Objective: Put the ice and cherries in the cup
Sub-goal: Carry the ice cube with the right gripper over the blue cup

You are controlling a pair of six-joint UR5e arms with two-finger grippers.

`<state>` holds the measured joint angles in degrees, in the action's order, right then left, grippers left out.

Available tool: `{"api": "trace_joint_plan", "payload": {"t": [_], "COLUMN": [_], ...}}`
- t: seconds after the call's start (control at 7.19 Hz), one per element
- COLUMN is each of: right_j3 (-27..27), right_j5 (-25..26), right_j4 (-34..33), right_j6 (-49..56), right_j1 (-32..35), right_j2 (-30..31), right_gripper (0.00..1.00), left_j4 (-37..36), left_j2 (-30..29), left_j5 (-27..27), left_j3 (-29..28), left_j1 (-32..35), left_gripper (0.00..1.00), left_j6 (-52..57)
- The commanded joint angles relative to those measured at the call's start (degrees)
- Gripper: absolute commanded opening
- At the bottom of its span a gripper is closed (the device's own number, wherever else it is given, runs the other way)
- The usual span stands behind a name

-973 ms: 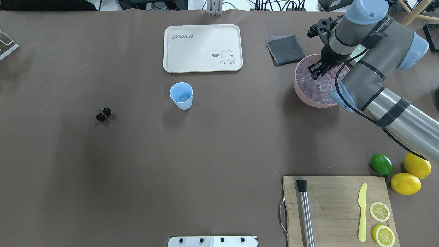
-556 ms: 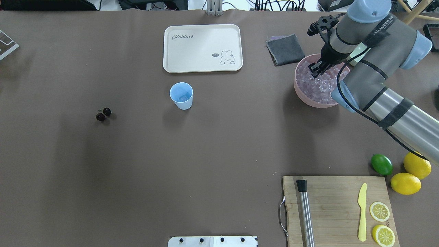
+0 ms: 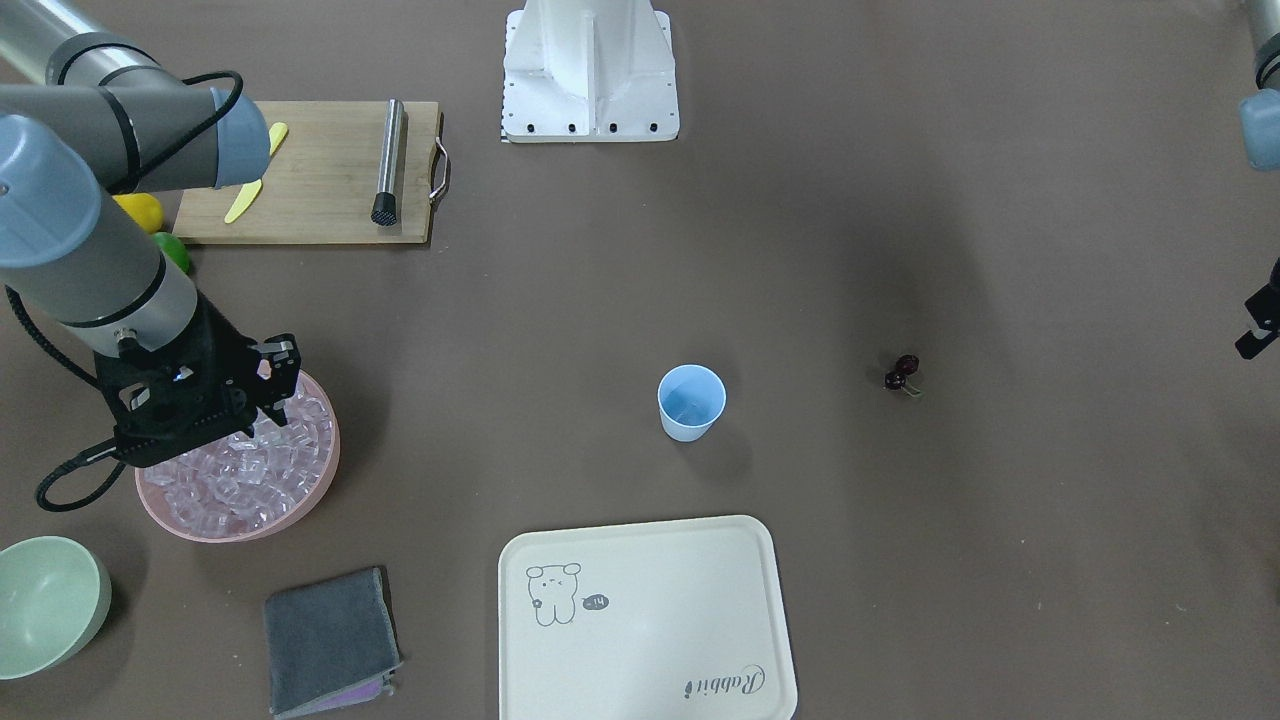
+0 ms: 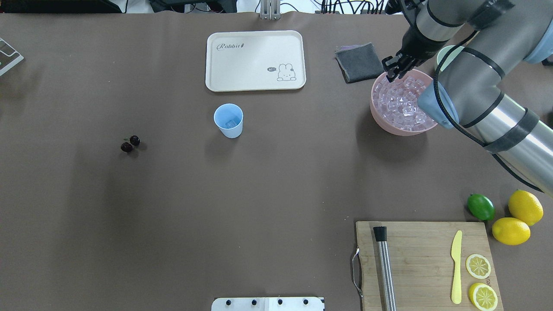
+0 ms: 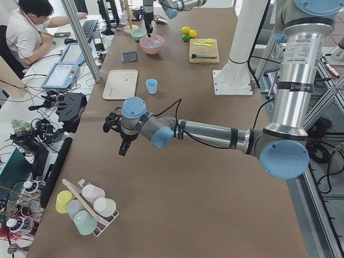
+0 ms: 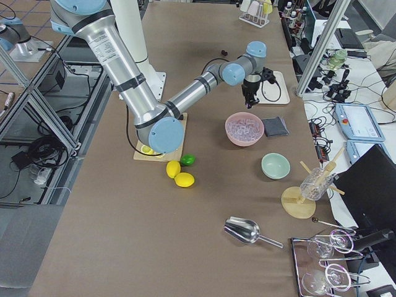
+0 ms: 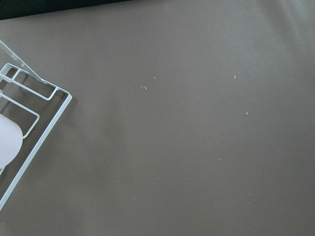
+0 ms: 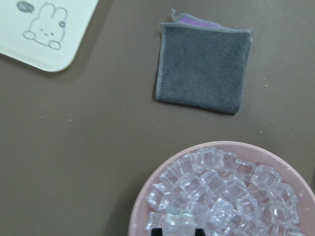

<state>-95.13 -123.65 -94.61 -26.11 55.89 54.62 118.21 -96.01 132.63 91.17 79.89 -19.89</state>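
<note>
The right gripper [image 4: 394,70] hangs over the far edge of the pink bowl [image 4: 381,122]. The bowl is full of ice [image 4: 399,101]. In the right wrist view, only the tips of the two dark fingers [image 8: 156,230] peek in at the bottom edge. One clear ice cube [image 8: 178,219] sits pinched between them, so the gripper is closed on it. The rest of the gripper is cut off there.

The light blue cup [image 4: 228,126] stands upright in the middle of the table, near the cream bunny tray [image 4: 255,60]. Something clear lies in the bottom of the cup. It looks like ice, but it is hard to make out.

The cherries [image 4: 130,144] lie on the bare table, well apart from the cup on the robot's left side. They are so small that their stems hardly show.

The left gripper [image 5: 123,149] hangs high over the table far off on the left. Its fingers are too small to read, and its own camera shows only the table and a corner of a white wire rack [image 7: 64,92]. I cannot tell if it is open or closed.

The big right arm hides most of the pale green bowl [image 3: 50,605] from above. A grey cloth [image 4: 359,62] lies just beside the pink bowl.
</note>
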Motion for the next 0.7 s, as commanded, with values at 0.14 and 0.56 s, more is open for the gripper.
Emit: {"api": "trace_joint_plan", "payload": {"t": [0.14, 0.56], "right_j3": [7.98, 27.08], "right_j5": [2.78, 17.53], "right_j4": [-2.24, 9.92], "right_j6": [-21.22, -32.75], "right_j1": [-9.02, -20.62], "right_j2": [-19.14, -32.03], "right_gripper": [0.0, 0.0], "left_j4": [1.14, 1.14], "left_j2": [1.34, 1.09], "left_j5": [0.0, -0.44], "left_j3": [0.06, -0.46], "left_j1": [0.09, 0.0], "left_gripper": [0.97, 0.97], "left_j6": [0.29, -0.06]}}
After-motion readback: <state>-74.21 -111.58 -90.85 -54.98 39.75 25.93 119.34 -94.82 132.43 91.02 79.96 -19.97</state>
